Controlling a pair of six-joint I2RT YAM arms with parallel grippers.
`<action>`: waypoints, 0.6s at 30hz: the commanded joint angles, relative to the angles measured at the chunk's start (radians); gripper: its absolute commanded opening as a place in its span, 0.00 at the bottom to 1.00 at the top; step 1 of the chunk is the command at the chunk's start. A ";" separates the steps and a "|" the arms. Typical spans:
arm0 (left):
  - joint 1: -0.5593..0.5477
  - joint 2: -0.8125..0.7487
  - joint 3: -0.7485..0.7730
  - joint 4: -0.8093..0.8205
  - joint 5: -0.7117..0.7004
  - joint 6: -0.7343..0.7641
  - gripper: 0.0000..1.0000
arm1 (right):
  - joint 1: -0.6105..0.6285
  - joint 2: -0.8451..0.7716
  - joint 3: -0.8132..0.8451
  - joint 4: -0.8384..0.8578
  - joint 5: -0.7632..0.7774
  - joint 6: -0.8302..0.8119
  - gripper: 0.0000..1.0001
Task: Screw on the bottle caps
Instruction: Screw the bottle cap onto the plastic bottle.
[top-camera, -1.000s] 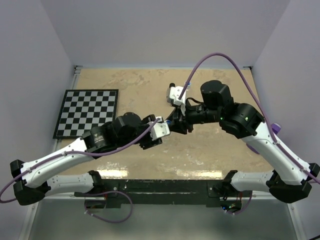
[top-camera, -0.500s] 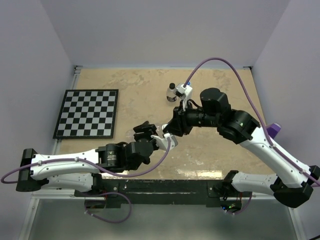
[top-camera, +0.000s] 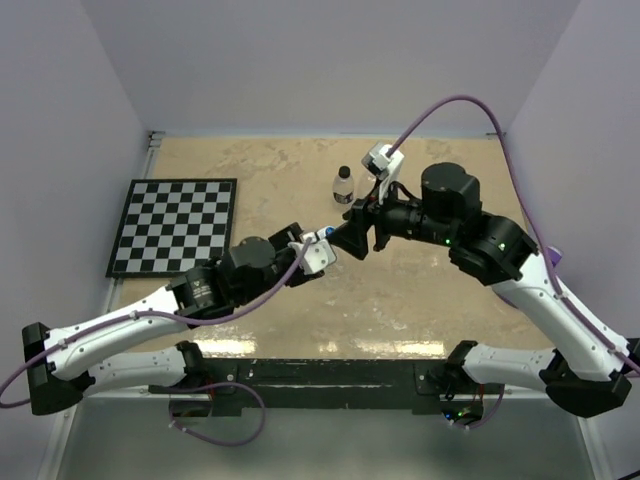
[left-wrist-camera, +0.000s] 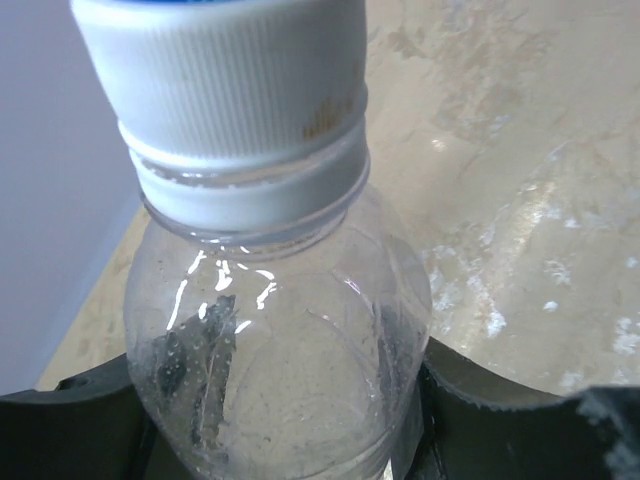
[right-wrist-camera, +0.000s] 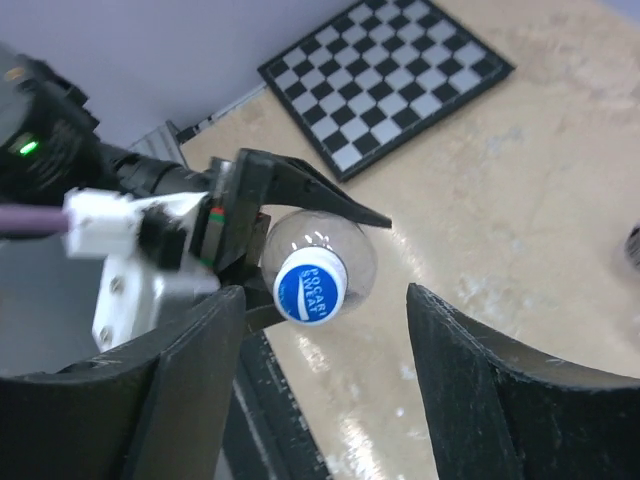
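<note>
My left gripper (top-camera: 316, 246) is shut on a small clear bottle (left-wrist-camera: 272, 340), holding it off the table, tilted with its neck toward the right arm. A bottle cap (right-wrist-camera: 310, 285) with a blue top and white ribbed sides (left-wrist-camera: 232, 80) sits on that neck. The right gripper (right-wrist-camera: 328, 305) stands open just in front of the cap, its fingers (right-wrist-camera: 190, 390) on either side and apart from it. In the top view the right gripper (top-camera: 347, 238) faces the capped bottle (top-camera: 324, 236). A second bottle (top-camera: 343, 186) with a black cap stands upright on the table behind them.
A black-and-white checkerboard (top-camera: 175, 226) lies flat at the left of the beige table (top-camera: 260, 180). A purple object (top-camera: 551, 258) shows at the right edge behind the right arm. Grey walls close in the table on three sides.
The right gripper has opened and let go of the cap, shifting slightly toward the back of the table. The left arm swung down and back up, still holding the bottle.
</note>
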 joint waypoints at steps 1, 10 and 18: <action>0.128 -0.009 0.078 -0.090 0.486 -0.055 0.00 | -0.006 -0.063 0.096 0.029 -0.055 -0.223 0.71; 0.324 0.089 0.178 -0.188 1.012 -0.011 0.00 | -0.004 -0.110 0.093 -0.139 -0.198 -0.687 0.72; 0.343 0.198 0.265 -0.304 1.153 0.073 0.00 | -0.004 -0.043 0.130 -0.252 -0.241 -0.806 0.68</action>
